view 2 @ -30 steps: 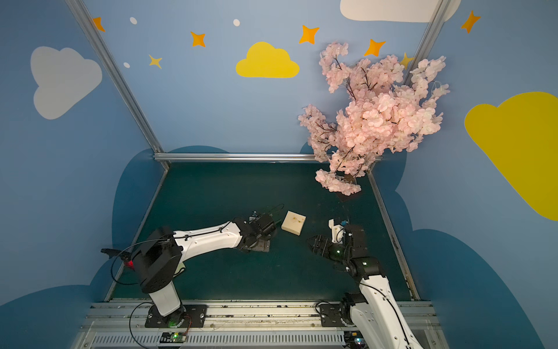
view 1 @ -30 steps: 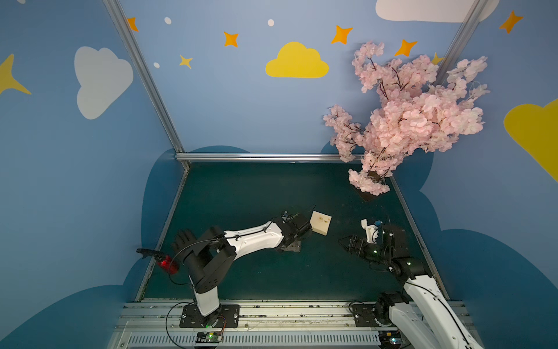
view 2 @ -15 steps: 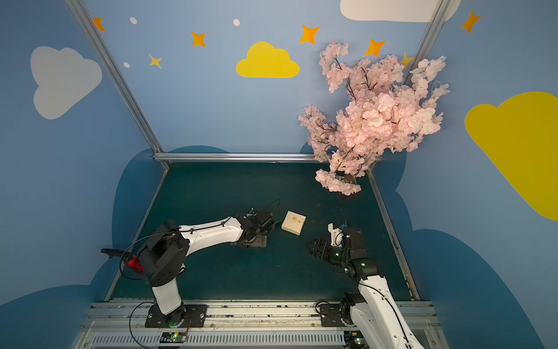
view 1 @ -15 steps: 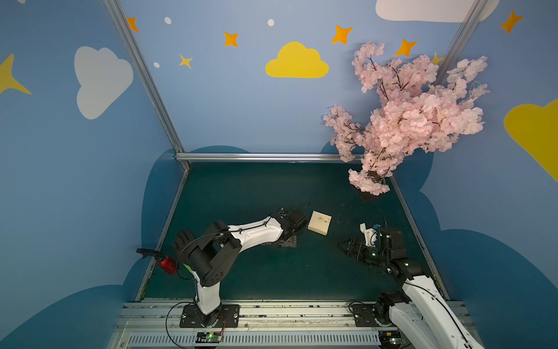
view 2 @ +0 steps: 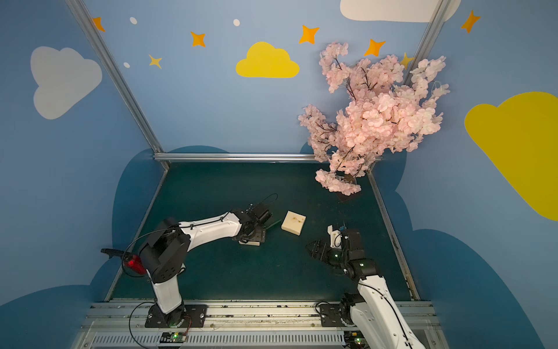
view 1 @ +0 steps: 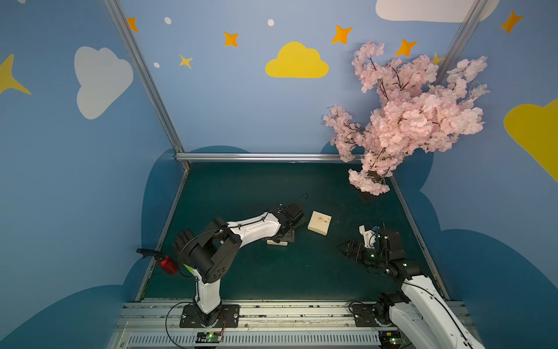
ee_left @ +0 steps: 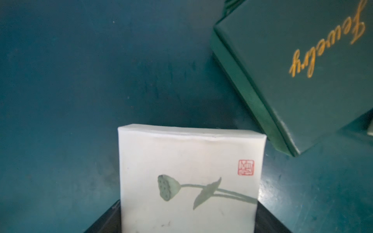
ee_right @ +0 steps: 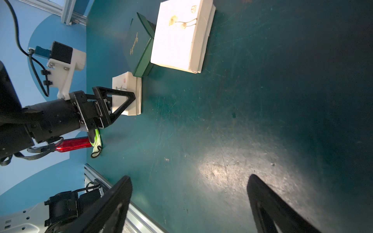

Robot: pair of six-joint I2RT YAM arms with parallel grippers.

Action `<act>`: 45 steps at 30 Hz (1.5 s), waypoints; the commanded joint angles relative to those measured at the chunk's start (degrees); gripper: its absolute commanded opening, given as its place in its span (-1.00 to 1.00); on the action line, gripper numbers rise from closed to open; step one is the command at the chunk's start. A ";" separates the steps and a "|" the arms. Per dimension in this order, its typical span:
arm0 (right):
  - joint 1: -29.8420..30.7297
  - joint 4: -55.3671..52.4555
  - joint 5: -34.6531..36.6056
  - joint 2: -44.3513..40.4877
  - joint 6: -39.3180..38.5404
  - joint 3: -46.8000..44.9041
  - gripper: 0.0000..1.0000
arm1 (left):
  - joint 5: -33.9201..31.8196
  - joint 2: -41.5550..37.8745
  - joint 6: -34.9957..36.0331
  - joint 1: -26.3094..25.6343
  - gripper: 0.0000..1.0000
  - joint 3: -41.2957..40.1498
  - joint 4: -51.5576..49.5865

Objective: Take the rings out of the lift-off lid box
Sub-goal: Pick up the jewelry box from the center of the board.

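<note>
Handling: rings out of sight; I judge them tiny, light, hard and slippery, best pinched across the band.
Place: presumably under the lid of the small white box (ee_left: 189, 153), left of the mat's (view 1: 241, 187) centre, just beside the green jewelry box (ee_left: 302, 70).
Lid: light, stiff card, I reckon; take it by opposite walls.
Left gripper (ee_left: 189, 202): my arm reaches low and forward, jaws wide astride that box; pressing or not, I cannot tell.
Right gripper (ee_right: 188, 177): low toward the mat's right edge, spread wide, empty.

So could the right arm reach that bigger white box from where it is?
Probably yes. The right gripper is open, and only bare mat lies between it and the bigger white box; the green box sits on its other side.
</note>
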 commanded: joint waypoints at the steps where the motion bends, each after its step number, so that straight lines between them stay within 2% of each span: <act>1: 0.50 0.70 0.48 0.30 0.27 -0.61 0.81 | 1.13 -1.17 0.82 0.35 0.72 -0.49 0.72; 6: 1.77 0.46 -0.02 -0.10 1.63 -0.89 0.81 | 1.69 -2.11 0.83 0.69 0.60 -1.39 1.39; 11: 4.37 3.01 -1.25 -0.15 5.63 -1.85 0.81 | 4.24 -4.26 0.99 1.30 0.57 -2.70 1.88; 16: 10.94 10.82 0.31 0.95 12.07 -3.19 0.81 | 10.26 -10.23 0.77 1.82 0.56 -7.63 6.34; 23: 21.31 22.36 5.14 9.58 17.21 -1.58 0.81 | 20.31 -17.73 -1.89 2.25 0.53 -15.18 13.66; 28: 26.13 30.89 7.05 17.16 19.12 0.65 0.75 | 24.61 -21.10 -3.98 2.49 0.52 -18.18 18.10; 34: 27.86 35.20 7.07 23.79 19.55 3.73 0.75 | 28.19 -22.30 -5.32 2.54 0.51 -19.73 20.68; 45: 28.68 35.35 8.88 27.50 19.43 5.13 0.75 | 30.60 -24.00 -6.28 3.15 0.53 -21.01 22.43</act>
